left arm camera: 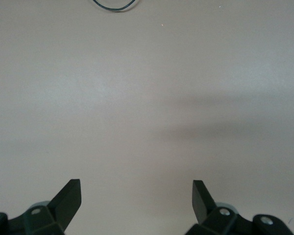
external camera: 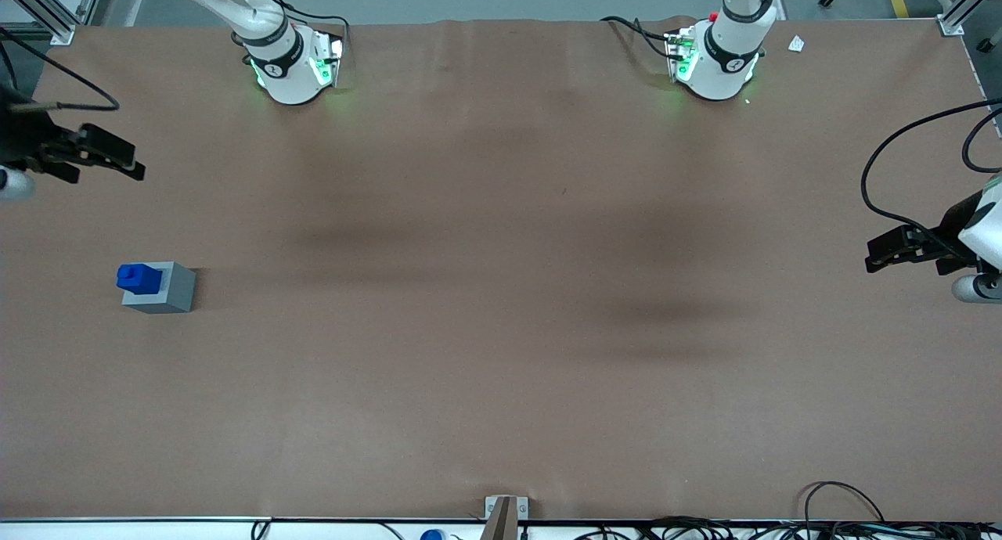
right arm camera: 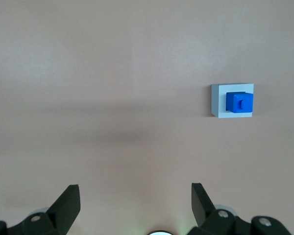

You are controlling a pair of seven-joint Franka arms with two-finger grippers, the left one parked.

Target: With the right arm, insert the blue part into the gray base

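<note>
The blue part sits in the top of the gray base, its stud up, toward the working arm's end of the table. The right wrist view shows the same pair from above, the blue part inside the gray base. The right arm's gripper hangs above the table, farther from the front camera than the base and well apart from it. In its own wrist view the gripper is open, with only bare table between its fingers.
Brown table surface spreads across the view. Two white arm bases stand at the edge farthest from the camera. A white scrap lies beside one. Cables and a bracket line the nearest edge.
</note>
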